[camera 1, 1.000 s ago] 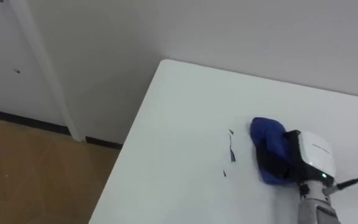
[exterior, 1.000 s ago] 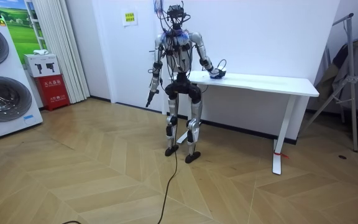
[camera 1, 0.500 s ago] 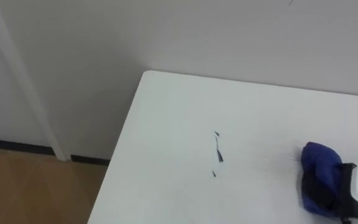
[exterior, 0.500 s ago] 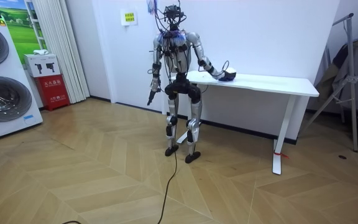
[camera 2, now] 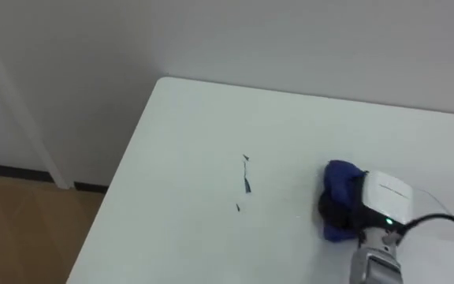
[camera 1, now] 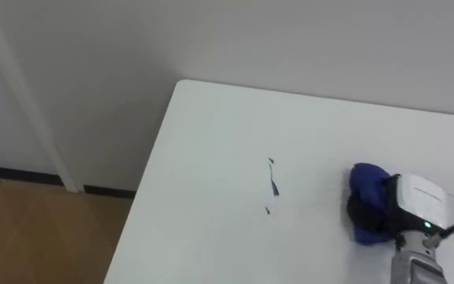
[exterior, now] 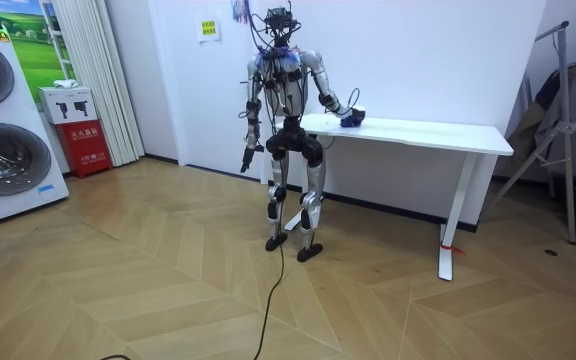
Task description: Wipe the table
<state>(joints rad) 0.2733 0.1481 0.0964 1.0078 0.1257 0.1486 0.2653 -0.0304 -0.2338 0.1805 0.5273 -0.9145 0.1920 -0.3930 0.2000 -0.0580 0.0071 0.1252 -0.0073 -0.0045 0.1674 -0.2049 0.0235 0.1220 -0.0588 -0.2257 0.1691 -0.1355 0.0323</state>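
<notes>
Blue cloth (camera 1: 366,180) bunched into a wad on the white table (camera 1: 211,150), right of centre, closer to the near edge than the far one. Looks soft, light, limp: no real weight, nothing to break. Prob. slides easily on the smooth top, so needs downward pressure to scrub rather than skate. Best held as a wad from above w/ palm on top, loose edges tucked under so no flap drags.

Right hand (camera 1: 407,211) at the side of it, nearly level, fingers clamped on it. Blue showing at the far side & to the left of the hand. Arm in from lower right.

Dark marks (camera 1: 273,186), a few short strokes, to the left of the cloth: near but apart, not covered. Judged mid-wipe, marks yet to be done; next stroke prob. needs to go left across them, pressed flat. Risk: cloth rolling out of the fingers, or smearing instead of lifting.

Far left table corner up against the grey wall (camera 1: 306,39); wood floor (camera 1: 30,237) beyond the left edge.

Room view: standing at the table's left end, left hand (exterior: 247,158) hanging by the hip, well apart from the table; it is open.
</notes>
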